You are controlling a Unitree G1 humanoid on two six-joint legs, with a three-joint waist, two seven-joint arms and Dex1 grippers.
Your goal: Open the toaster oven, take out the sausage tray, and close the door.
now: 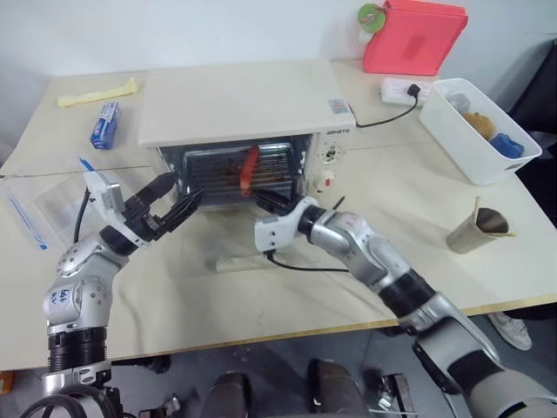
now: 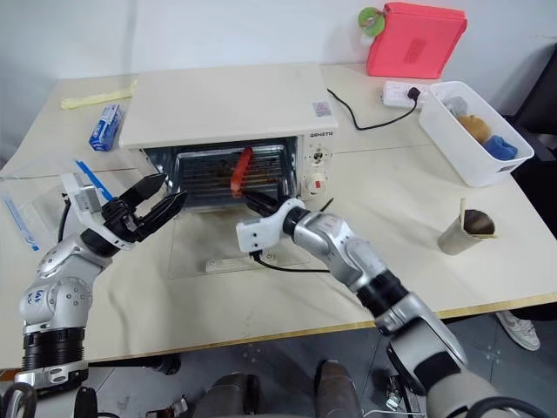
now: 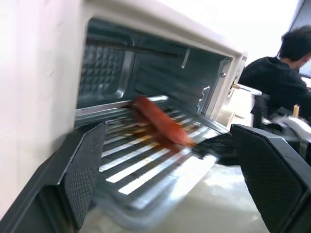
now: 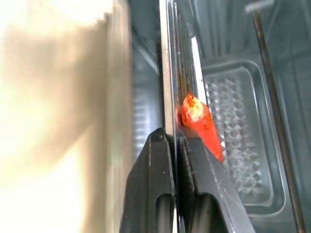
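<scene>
The cream-white toaster oven stands on the table with its door folded down flat, the bar handle nearest me. Inside, the silver sausage tray carries one red sausage. My right gripper is shut on the tray's front rim, close beside the sausage's end. My left gripper stands open in front of the oven's left side, above the door. Its two fingers frame the tray without touching it.
A white bin sits at the right, a red box and a power strip behind it, a cup near the right front. A blue packet, a yellow cloth and a clear bag lie left. A person sits beyond the table.
</scene>
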